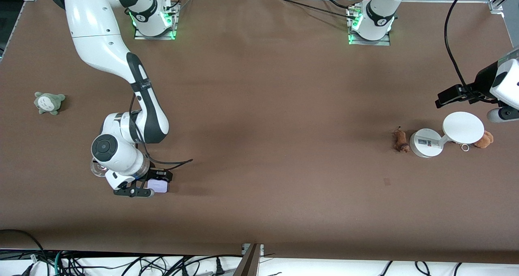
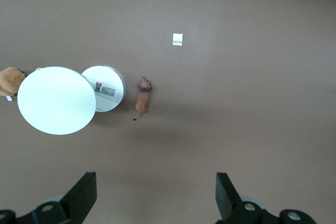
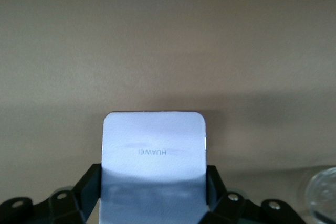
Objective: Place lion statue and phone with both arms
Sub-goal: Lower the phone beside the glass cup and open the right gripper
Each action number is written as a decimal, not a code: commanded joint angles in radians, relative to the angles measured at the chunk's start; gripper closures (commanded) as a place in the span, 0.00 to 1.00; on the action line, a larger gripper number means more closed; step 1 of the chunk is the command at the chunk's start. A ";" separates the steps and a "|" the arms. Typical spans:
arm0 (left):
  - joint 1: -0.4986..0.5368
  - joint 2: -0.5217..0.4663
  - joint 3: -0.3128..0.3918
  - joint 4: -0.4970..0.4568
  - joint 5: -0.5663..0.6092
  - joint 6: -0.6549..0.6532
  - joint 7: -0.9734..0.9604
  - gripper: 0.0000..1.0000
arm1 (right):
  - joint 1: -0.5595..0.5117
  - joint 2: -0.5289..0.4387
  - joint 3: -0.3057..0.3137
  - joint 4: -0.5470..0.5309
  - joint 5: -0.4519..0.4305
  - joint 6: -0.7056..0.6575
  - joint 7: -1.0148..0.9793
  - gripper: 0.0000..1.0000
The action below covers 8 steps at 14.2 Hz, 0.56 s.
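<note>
Right gripper [image 1: 151,185]: sitting low at the right arm's end of the table, jaws closing on both long edges of the phone [image 3: 153,153]. Left gripper [image 2: 152,195]: hanging above the left arm's end, jaws standing wide apart, gripping nothing. Lion statue [image 1: 400,140]: lying on the table [image 1: 263,105] just beside the round base of the white disc stand [image 1: 463,127]. Orange-brown plush [image 1: 484,139]: resting beside that stand. Grey plush [image 1: 48,102]: lying near the right arm's end.

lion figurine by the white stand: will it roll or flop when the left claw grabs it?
The small brown lion statue with a dark band lies on its side, elongated, so a nudge may roll it. It looks rigid, probably light. The thin tail could snag. The open left claw hangs above it, apart.
</note>
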 commanded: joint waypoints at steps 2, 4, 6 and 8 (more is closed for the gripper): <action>0.007 0.016 -0.004 0.038 -0.024 -0.029 0.003 0.00 | 0.000 -0.040 0.024 -0.068 0.029 0.017 -0.054 0.38; 0.005 0.018 -0.004 0.044 -0.022 -0.030 0.003 0.00 | -0.001 -0.042 0.026 -0.086 0.032 0.023 -0.088 0.33; -0.006 0.025 -0.005 0.059 -0.018 -0.038 0.001 0.00 | -0.001 -0.058 0.026 -0.126 0.032 0.028 -0.088 0.03; -0.006 0.033 -0.007 0.072 -0.018 -0.046 0.001 0.00 | -0.001 -0.100 0.029 -0.154 0.031 0.017 -0.088 0.01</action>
